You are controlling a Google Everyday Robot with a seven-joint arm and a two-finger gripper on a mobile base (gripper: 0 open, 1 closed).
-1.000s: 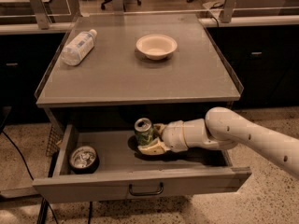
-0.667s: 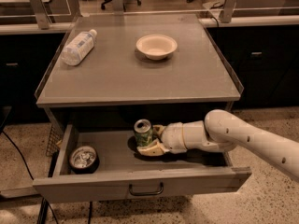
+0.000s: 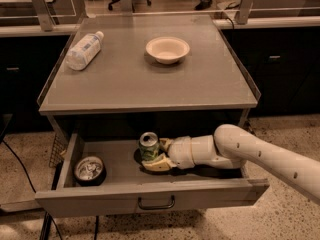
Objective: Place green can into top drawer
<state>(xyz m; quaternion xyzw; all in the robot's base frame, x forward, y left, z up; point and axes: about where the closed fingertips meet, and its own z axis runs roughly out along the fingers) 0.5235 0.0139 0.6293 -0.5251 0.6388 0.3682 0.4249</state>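
Note:
The top drawer point(image 3: 150, 199) is pulled open under the grey counter, its dark bar handle at the front centre. The green can point(image 3: 148, 146) stands upright inside the drawer, near its middle. My gripper point(image 3: 158, 154) reaches into the drawer from the right on a white arm. Its pale fingers point(image 3: 156, 163) sit around the can's lower body, one in front and one behind, and touch it.
A dark-bodied can with a silver top point(image 3: 89, 169) stands in the drawer's left part. On the counter top point(image 3: 125, 84) lie a clear plastic bottle point(image 3: 84, 50) at the back left and a white bowl point(image 3: 167, 49) at the back centre. Dark cabinets flank the counter.

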